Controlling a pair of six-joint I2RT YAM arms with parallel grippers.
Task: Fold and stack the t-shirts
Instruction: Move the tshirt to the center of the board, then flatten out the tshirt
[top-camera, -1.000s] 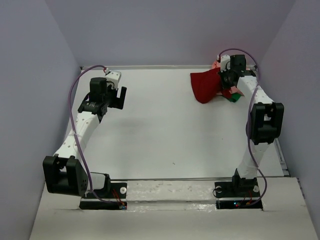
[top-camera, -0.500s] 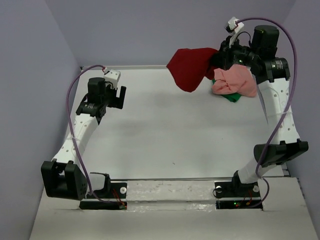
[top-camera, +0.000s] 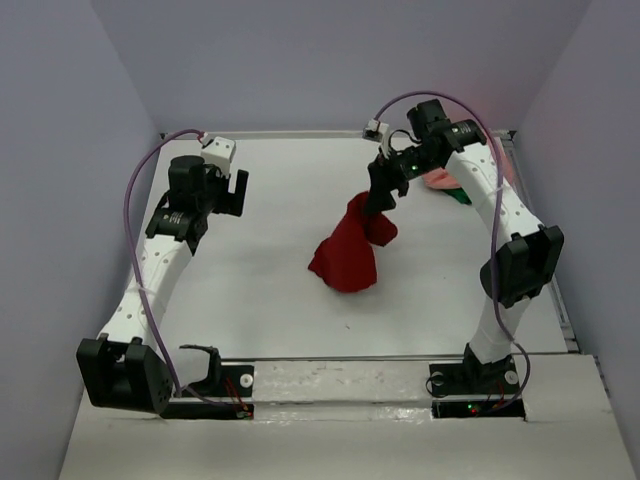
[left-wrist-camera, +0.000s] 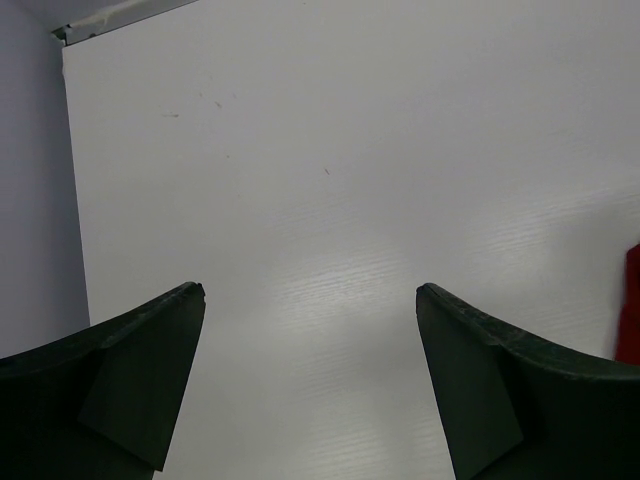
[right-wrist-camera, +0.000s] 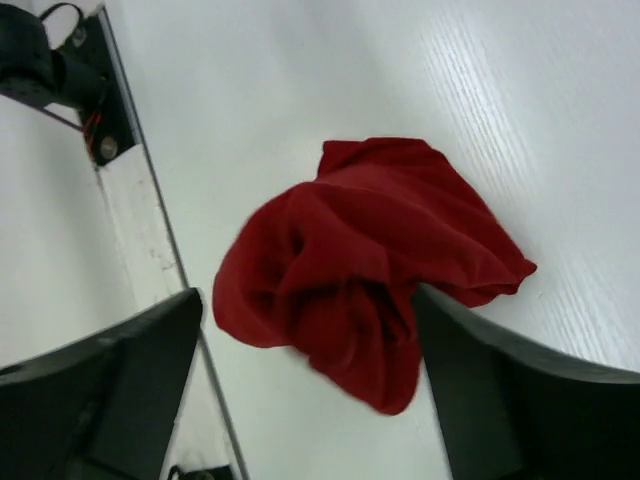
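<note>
Dark red t-shirt (top-camera: 348, 255) lies bunched at the middle of the table (top-camera: 270, 310). Left: the left pincer (left-wrist-camera: 310, 290) hangs wide open, well apart from the cloth. Centre: the heap's long axis slants from near-left up to the right pincer (top-camera: 381, 200), directly above it, jaws spread, gripping nothing; this arm is nearer. Far right corner: salmon pink t-shirt (top-camera: 440, 180) and green fabric (top-camera: 461, 197).

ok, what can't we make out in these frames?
- Salmon pink shirt: top view, mostly behind the right arm.
- Green fabric: top view, a sliver, too small to identify.
- Dark red shirt: bunched, sleeves and collar lost in folds; left wrist view cuts it at the right edge.
- Right pincer: open in its wrist view; contact with the cloth unclear.
</note>
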